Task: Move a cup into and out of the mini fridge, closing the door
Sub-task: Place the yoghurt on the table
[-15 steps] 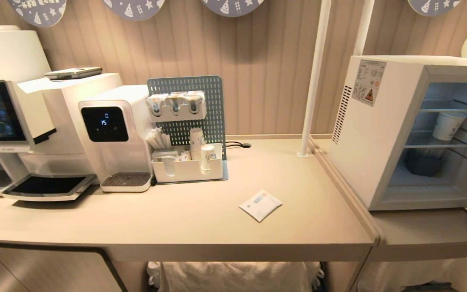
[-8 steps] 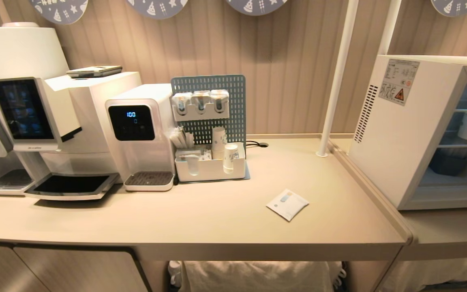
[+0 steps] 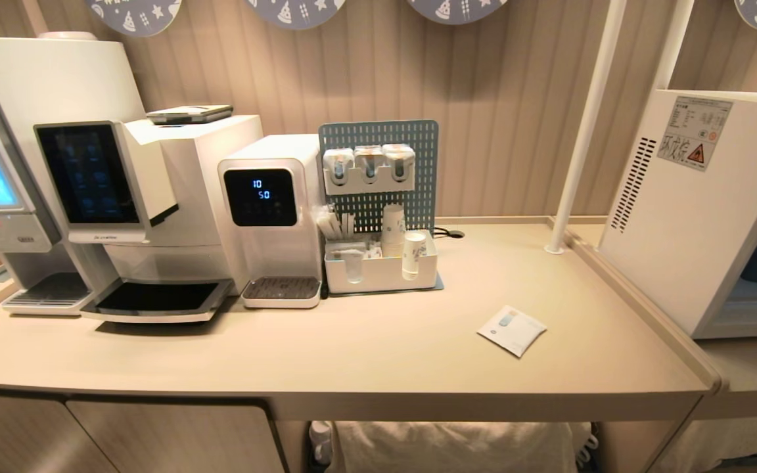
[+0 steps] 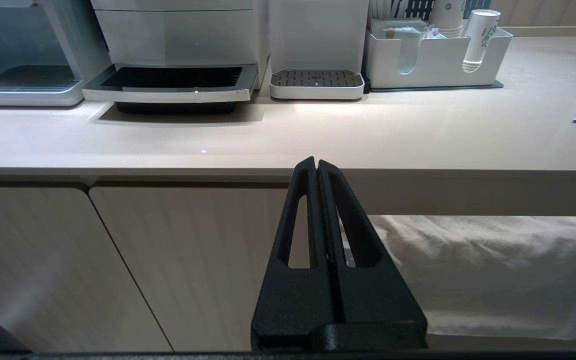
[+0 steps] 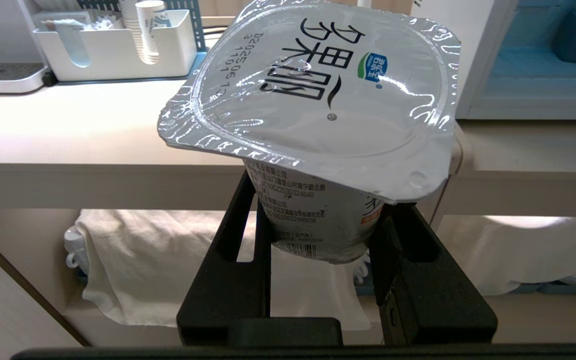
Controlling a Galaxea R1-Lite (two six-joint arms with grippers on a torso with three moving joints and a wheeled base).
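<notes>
Now your right claw [image 5: 318,235] grips the cup [image 5: 313,125] low by its body, lid clear. Your left claw [image 4: 317,167] hangs clenched, empty, below the desk [image 3: 378,355]. The mini fridge [image 3: 694,210] stands far right.

Left tool [image 4: 318,167] pressed closed; right tool [image 5: 318,220] clamps the cup [image 5: 313,110].

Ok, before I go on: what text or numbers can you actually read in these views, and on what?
"10" over "50": display of the water dispenser.
Large black Chinese characters and a small blue-green logo: foil lid of the cup, held in the right gripper.
"2025" in a stamped date code: same lid; the rest is unclear.
Small print on the cup's body: too small.
Sticker with a warning triangle on the mini fridge: too blurred.
</notes>
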